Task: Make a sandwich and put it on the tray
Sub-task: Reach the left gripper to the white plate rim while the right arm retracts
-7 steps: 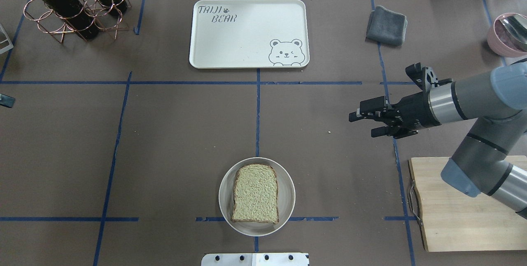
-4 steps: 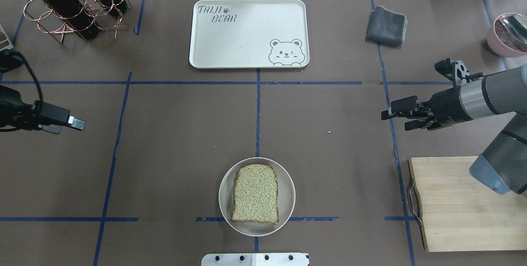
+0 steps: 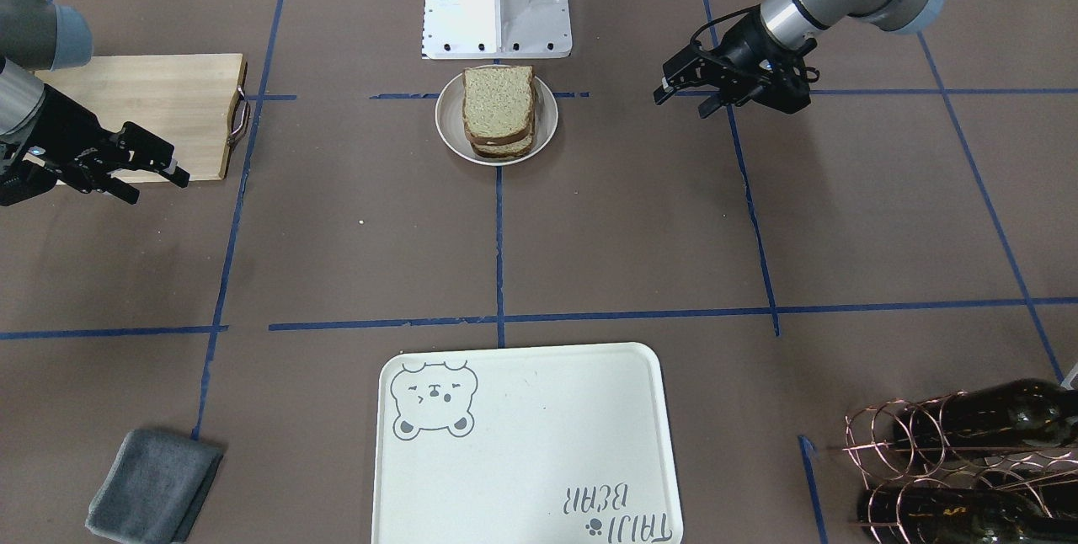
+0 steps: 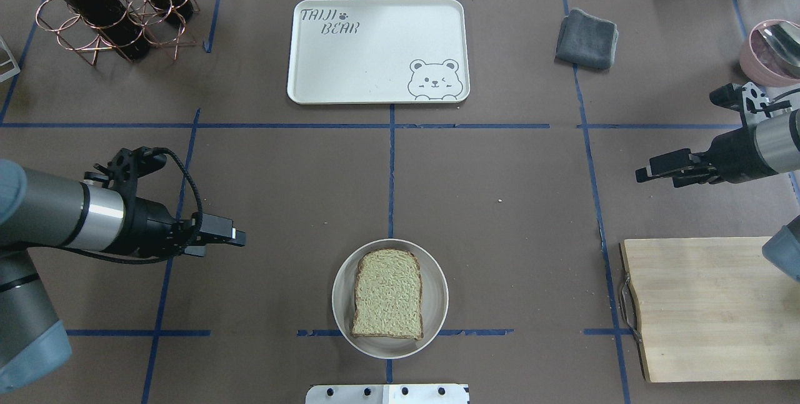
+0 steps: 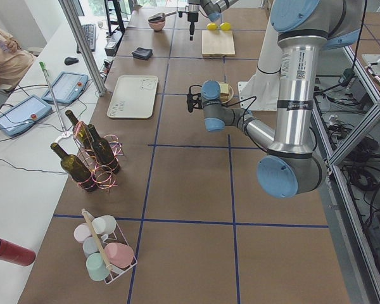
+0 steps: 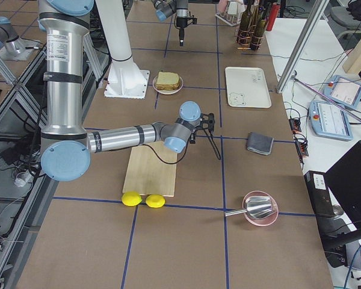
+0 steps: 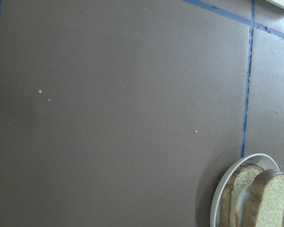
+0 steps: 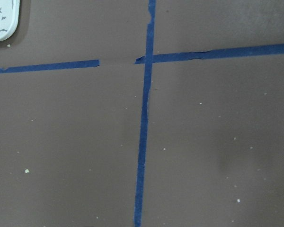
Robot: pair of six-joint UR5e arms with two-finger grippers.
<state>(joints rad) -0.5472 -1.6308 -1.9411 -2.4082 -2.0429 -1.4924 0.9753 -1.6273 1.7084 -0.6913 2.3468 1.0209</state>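
The sandwich (image 4: 387, 294) is a stack of tan speckled bread slices on a small round white plate (image 4: 342, 323) at the near middle of the table. In the left wrist view the sandwich (image 7: 251, 198) shows a white layer between its slices. The cream tray (image 4: 375, 50) with the bear drawing lies bare at the far middle. My left gripper (image 4: 219, 244) is open and empty above the table, left of the plate. My right gripper (image 4: 659, 179) is open and empty at the far right, well away from the plate.
A pale wooden cutting board (image 4: 700, 310) lies at the near right with two lemons (image 6: 144, 200) at its end. A grey cloth (image 4: 586, 38) lies right of the tray. A copper rack with wine bottles (image 4: 112, 4) stands at the far left. A pink bowl (image 4: 772, 50) sits at the far right.
My left arm has come in from the left edge towards the plate. My right arm has drawn back to the right. The sandwich and tray have not moved.
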